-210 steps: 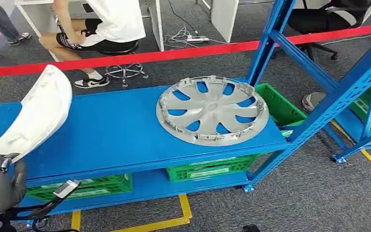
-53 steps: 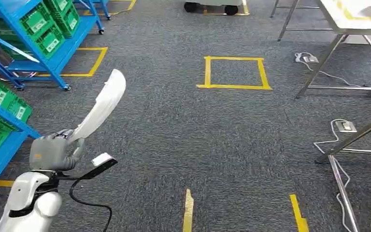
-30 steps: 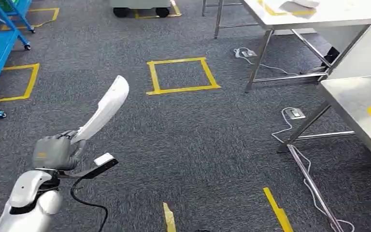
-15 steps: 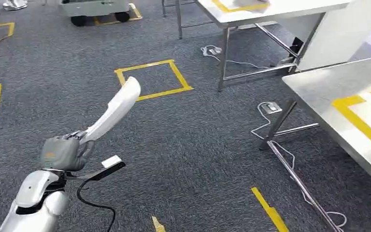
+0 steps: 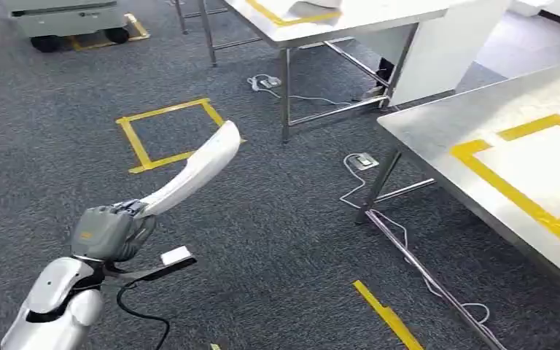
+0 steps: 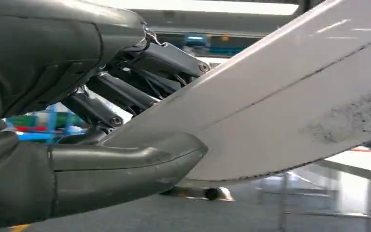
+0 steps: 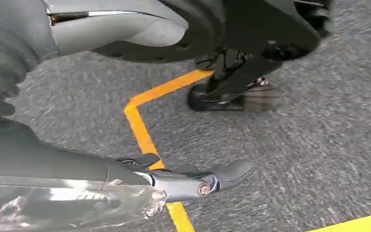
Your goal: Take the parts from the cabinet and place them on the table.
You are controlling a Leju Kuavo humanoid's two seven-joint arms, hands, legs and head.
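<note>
Light: bright, even, from overhead; ceiling strip at 12 o'clock in left wrist view.
Glare: steel table (image 5: 437, 120) shines at 3 o'clock.
Shadows: faint.
Blur: right wrist view smeared at 2 o'clock.

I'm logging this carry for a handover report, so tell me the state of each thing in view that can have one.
white part: held at one end, lifted clear of the floor, tilted up and away from the hand.
left hand: grips the white part.
right hand: holds nothing, fingers apart, above the floor.
near table: marked with yellow tape, bare where seen.
far table: a white object lies on it.
</note>
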